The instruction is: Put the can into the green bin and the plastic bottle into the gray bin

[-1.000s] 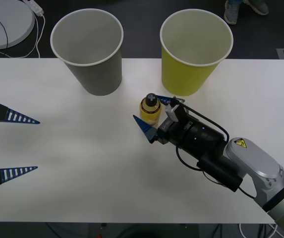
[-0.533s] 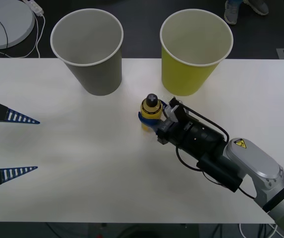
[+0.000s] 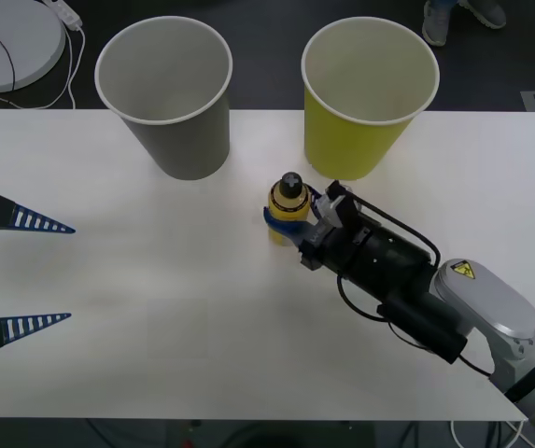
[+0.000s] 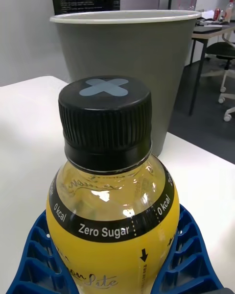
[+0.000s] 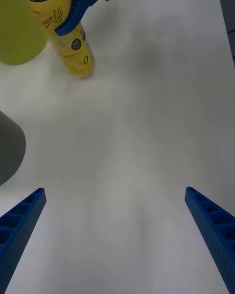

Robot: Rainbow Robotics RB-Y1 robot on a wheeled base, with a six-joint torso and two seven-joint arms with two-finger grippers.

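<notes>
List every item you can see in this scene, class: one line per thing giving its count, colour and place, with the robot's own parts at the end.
table: one, white, in front of the robot, bearing the two bins and the bottle.
gray bin: one, gray paper cup with white inside, upright at the table's far edge, on the robot's left side.
green bin: one, yellow-green paper cup with white inside, upright at the far edge, to the right of the gray one.
plastic bottle: one, yellow with black cap, upright on the table just in front of the green bin.
round disc: one, white, on the dark floor beyond the table's far left corner.
right gripper: one, blue fingers, closed around the bottle.
left gripper: one, blue fingers, open, over the table's left edge.
</notes>
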